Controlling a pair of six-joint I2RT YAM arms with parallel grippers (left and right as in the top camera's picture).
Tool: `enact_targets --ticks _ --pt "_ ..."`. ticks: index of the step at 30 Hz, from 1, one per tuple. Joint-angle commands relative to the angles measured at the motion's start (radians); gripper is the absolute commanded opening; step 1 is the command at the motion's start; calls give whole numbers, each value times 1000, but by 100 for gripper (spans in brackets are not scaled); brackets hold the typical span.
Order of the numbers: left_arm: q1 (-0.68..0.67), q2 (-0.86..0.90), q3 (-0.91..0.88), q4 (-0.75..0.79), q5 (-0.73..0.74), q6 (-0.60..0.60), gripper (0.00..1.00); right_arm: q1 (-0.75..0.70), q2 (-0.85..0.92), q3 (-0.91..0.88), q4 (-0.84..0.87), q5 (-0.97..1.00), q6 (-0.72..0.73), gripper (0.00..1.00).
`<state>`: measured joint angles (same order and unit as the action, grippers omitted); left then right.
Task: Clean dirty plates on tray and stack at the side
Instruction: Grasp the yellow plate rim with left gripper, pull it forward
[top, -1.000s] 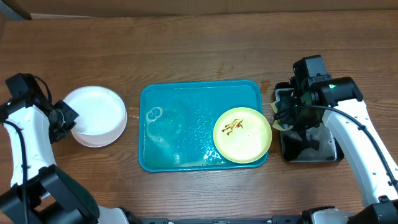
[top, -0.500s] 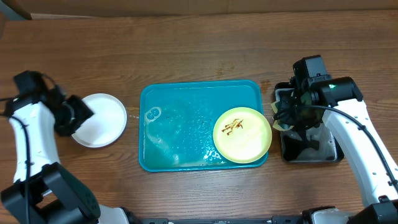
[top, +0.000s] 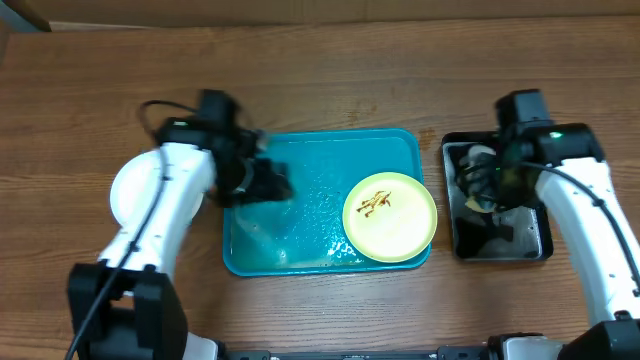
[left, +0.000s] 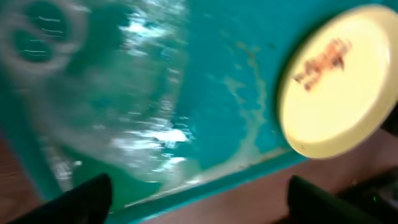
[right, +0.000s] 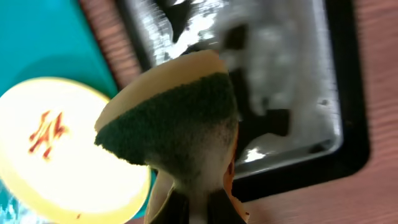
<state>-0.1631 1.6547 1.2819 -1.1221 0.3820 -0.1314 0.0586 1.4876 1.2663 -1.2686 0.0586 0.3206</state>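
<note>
1. Table (top: 320, 80): the blue tray (top: 320, 150) sits in the middle and is wet, with suds and streaks. It holds one plate only.
2. Black tray (top: 545, 235): just right of the blue one, also wet. The right arm is above it.
3. White plate (top: 125, 195): on the table left of the tray, partly hidden by the left arm. The part showing looks clean. Can't tell if it's one plate or a stack, so I count that side as done.
4. Yellow plate (top: 390, 217): in the tray's right near corner, with its edge riding over the rim. Not cleaned yet.
5. Left gripper (left: 205, 199): over the tray's left half, jaws wide apart, nothing held.
6. Right gripper (right: 198, 202): clamped on the sponge (right: 174, 121), green scrub face out, over the black tray beside the yellow plate.
7. Smear (top: 378, 203): brown, mid-plate. What's left: scrub it off, then move the yellow plate left onto the white.
</note>
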Motion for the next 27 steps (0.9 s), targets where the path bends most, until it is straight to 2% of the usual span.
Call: enact_targets --ticks 1,4,9,14,16,20,27 --pt "-152 6 -6 -3 57 -98 93 -66 -5 -2 2 -38 -26 4" --pt "-280 8 -7 15 29 -219 90 -99 -5 -2 -5 -58 -41 4" --pt "-462 10 -39 102 -103 -448 89 -108 -5 -2 -13 -57 -41 4" --pt "-573 10 -88 169 -205 -655 83 -108 -5 -2 -19 -57 -41 4" --pt "-598 10 -99 194 -238 -692 82 -108 -5 -2 -21 -57 -41 4" --pt "-616 10 -103 219 -290 -728 74 -108 -5 -2 -21 -57 -41 4" --pt "-616 50 -104 246 -307 -774 73 -108 -5 -2 -24 -57 -41 4"
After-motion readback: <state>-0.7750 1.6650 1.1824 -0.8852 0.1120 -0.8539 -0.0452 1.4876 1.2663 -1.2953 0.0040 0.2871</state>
